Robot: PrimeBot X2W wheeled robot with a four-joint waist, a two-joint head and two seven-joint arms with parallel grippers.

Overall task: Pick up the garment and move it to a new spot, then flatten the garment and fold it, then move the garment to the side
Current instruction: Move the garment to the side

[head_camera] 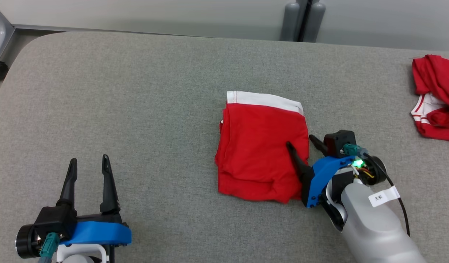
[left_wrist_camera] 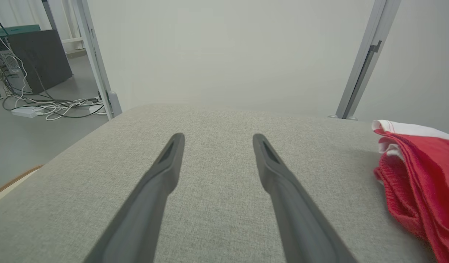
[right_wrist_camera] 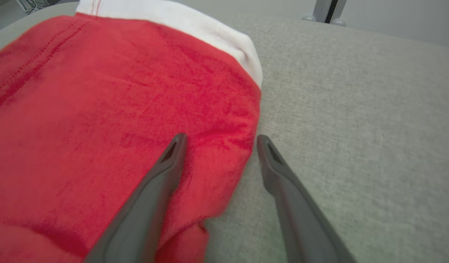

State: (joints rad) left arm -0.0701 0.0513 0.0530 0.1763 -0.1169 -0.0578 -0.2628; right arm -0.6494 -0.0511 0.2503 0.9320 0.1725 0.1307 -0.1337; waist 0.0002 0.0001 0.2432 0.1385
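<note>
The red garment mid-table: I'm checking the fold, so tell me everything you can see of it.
The garment is soft red cloth with a white waistband along its far edge. It lies folded into a rough rectangle, layered and lumpy at the near edge, on the grey table. The open right gripper straddles its right edge, one finger over cloth, one over table; contact is unclear.

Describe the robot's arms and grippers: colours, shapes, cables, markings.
Both the left gripper and the right gripper have two long, tapering dark fingers on a black body with a blue bracket. Each carries a teal connector. The right forearm is smooth pale grey, with a white label marked 3, a lit green light and a thin black cable alongside.
</note>
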